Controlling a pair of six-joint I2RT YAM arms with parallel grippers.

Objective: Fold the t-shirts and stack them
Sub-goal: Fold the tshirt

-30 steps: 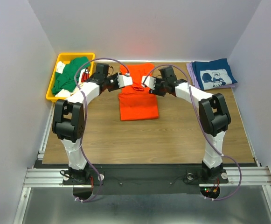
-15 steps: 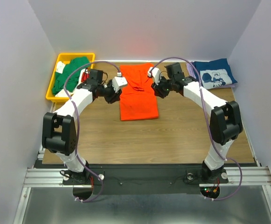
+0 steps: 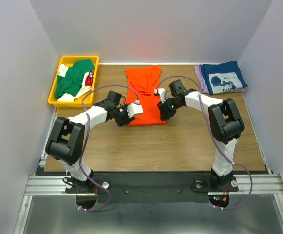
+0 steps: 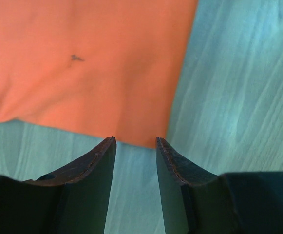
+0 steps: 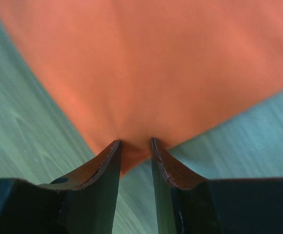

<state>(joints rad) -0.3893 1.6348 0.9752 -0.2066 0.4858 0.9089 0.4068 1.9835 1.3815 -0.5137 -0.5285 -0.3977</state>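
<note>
- A plain bright orange cloth t-shirt [image 3: 143, 85] is seen lying flat with its sides folded in on the brown wooden table [image 3: 180, 141]. It is placed at the table's middle and reaches toward 12 o'clock in the overhead view, with its collar end at 12 o'clock and its hem at 6 o'clock.
- The left gripper [image 3: 125, 119] is held low at the shirt's 7 o'clock corner.
- In the left wrist view, the left gripper [image 4: 135, 141] is shown with its two dark fingers [image 4: 100, 161] spread. Bare table is seen in the gap, and the corner of the orange shirt [image 4: 83, 63] lies just beyond the tips, ungripped.
- The right gripper [image 3: 163, 111] is set at the shirt's 5 o'clock corner.
- In the right wrist view, the right gripper [image 5: 134, 142] is shown with a narrow gap between its fingers [image 5: 102, 165]. The corner of the orange cloth [image 5: 156, 63] lies between the tips and is not clamped.
- A navy t-shirt with white print [image 3: 224, 78] is seen folded at 2 o'clock on the table, on top of a folded lavender t-shirt [image 3: 198, 75].
- A crumpled green t-shirt [image 3: 73, 78] is held in a yellow plastic bin [image 3: 52, 92] at 10 o'clock.
</note>
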